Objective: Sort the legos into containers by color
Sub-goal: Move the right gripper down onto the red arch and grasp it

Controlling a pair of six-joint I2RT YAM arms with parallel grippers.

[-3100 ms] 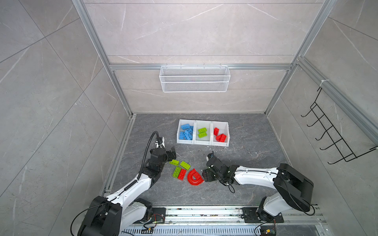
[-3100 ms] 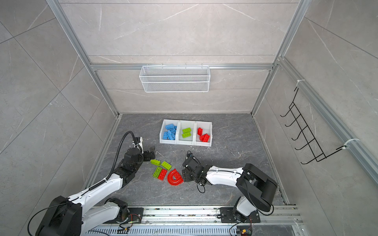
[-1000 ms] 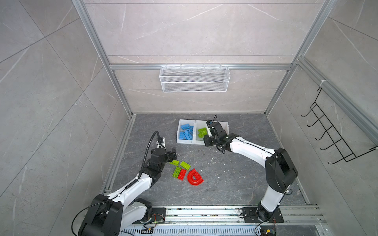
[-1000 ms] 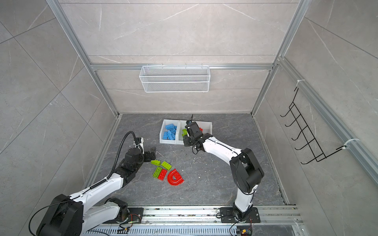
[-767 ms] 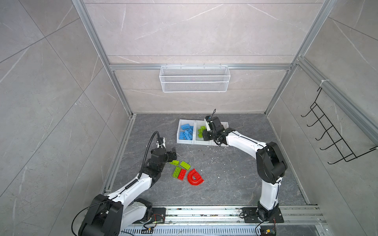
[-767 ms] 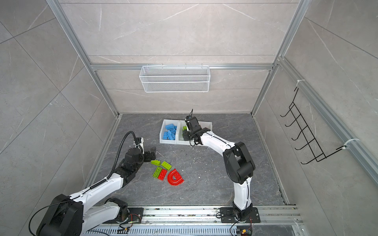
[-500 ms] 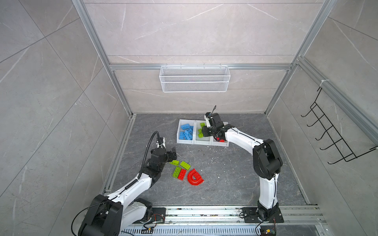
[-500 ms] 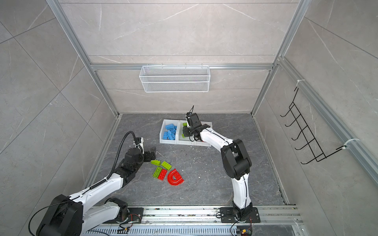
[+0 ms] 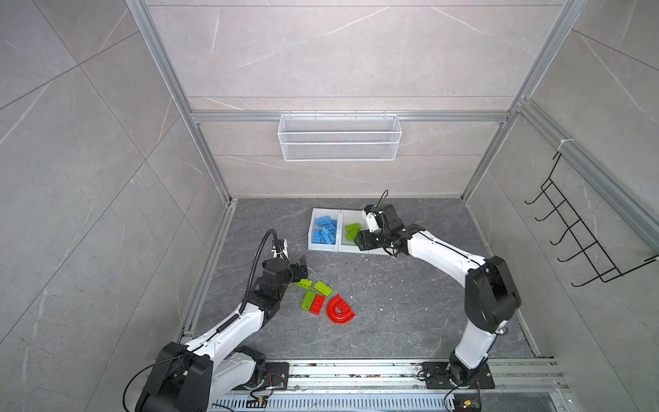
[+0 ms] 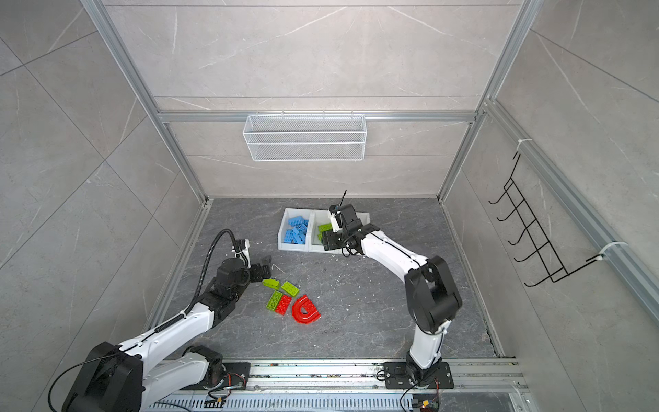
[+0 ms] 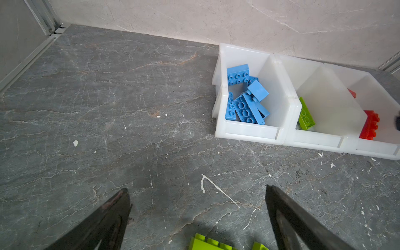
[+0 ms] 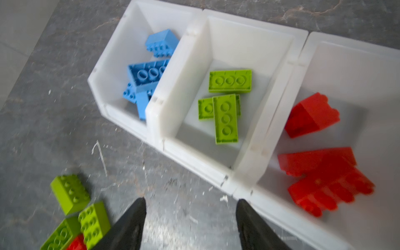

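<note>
Your right gripper (image 12: 190, 200) hangs spread and empty over the bin row (image 12: 155, 104) front edge, seemingly a drop pose; lime bricks (image 12: 226, 119) lie in its middle bin. Meanwhile your left gripper (image 11: 195, 188), wide and empty, faces loose bricks (image 9: 322, 287) farther front.

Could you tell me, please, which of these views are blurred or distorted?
Right wrist view: motion-blurred, worst on the red bricks and the speckled floor. Left wrist view: sharp, studs on the blue bricks crisp. Both top views: sharp, evenly lit, soft shadows, though the wide lens splays the frame posts outward.
</note>
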